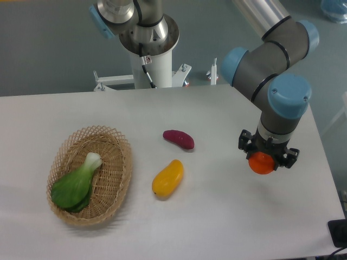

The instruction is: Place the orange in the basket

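Four pieces of produce share the table (pixel 217 216) with one basket (pixel 122 162), and we take them from the left. The basket sits at the left side of the table, oval and woven, with a scalloped rim. Inside it lies a green leafy vegetable (pixel 76 184), white stalk pointing up and right, filling much of the floor on the near-left side. To the right of the basket, well apart from its rim, we find a yellow-orange mango-like fruit (pixel 168 177) lying on the table, and just behind it a small dark purple sweet potato (pixel 179 138). Neither touches the other.

Farther right, near the table's right edge, the gripper (pixel 268 153) points straight down, and the orange (pixel 262 162) sits between its fingers, clenched from both sides. From this view we judge the fruit to be off the table surface, though the height is hard to read.

Our worries from here are these. The orange is smooth and round, so a light pinch could let it slip out during the long carry leftwards across the table. A low path would sweep it into the mango-like fruit or the sweet potato, which lie between the gripper and the basket. At the basket, the leafy vegetable takes up room; a release over it could send the orange rolling, and a drop near the rim might let it bounce out.
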